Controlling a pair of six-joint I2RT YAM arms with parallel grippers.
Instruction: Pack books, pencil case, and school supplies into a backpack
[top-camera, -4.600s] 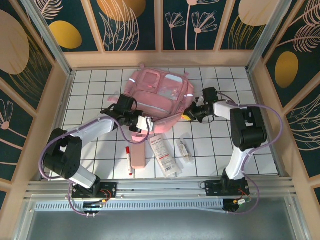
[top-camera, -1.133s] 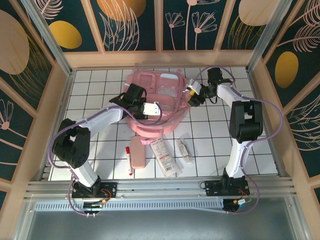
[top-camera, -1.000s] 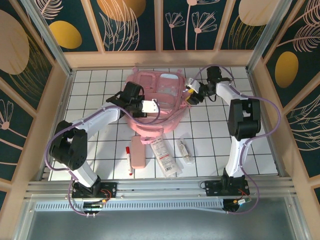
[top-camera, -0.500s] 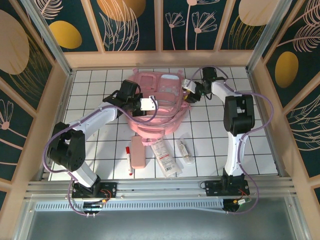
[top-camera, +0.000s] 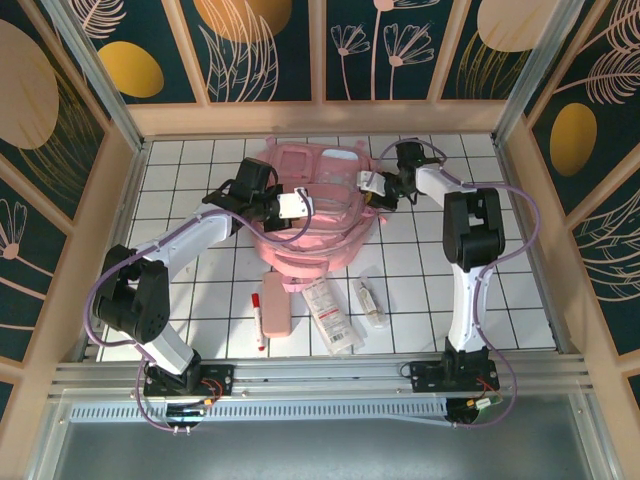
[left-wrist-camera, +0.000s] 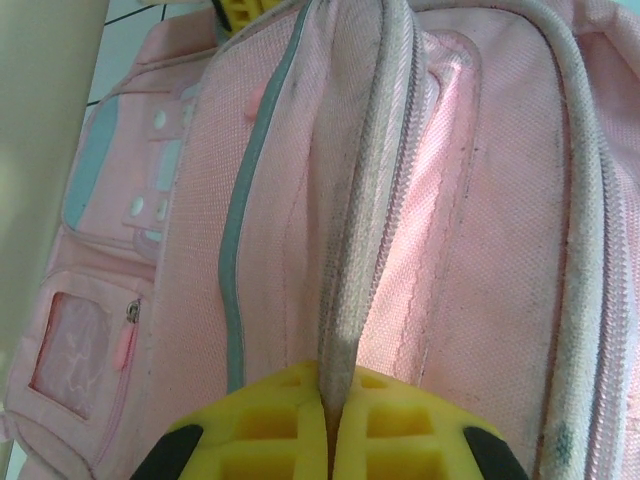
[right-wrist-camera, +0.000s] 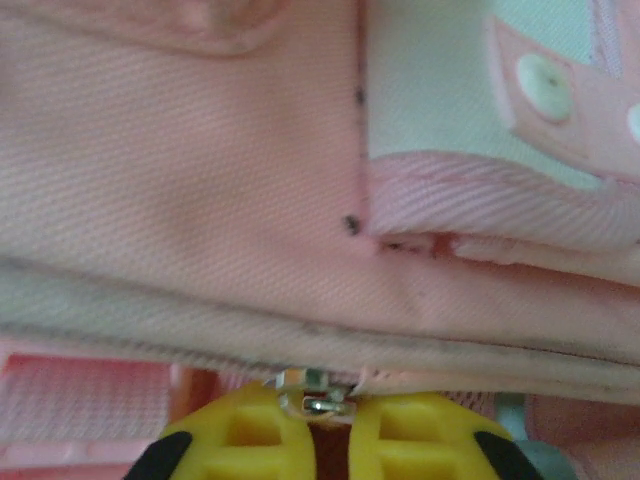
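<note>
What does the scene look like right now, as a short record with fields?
backpack: lying on the far middle of the table, between the two grippers
left gripper: shut on a fabric edge of the backpack
right gripper: shut on a small metal zipper pull
not yet packed, on the table in front of the backpack: pencil case, marker, white packet, clear tube

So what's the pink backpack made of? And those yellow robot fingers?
The backpack looks like woven cloth, matte: tiny weave dots and stitched seams show. The left gripper has fingers of smooth yellow plastic or rubber, moulded with square hollows; I can't tell which.
</note>
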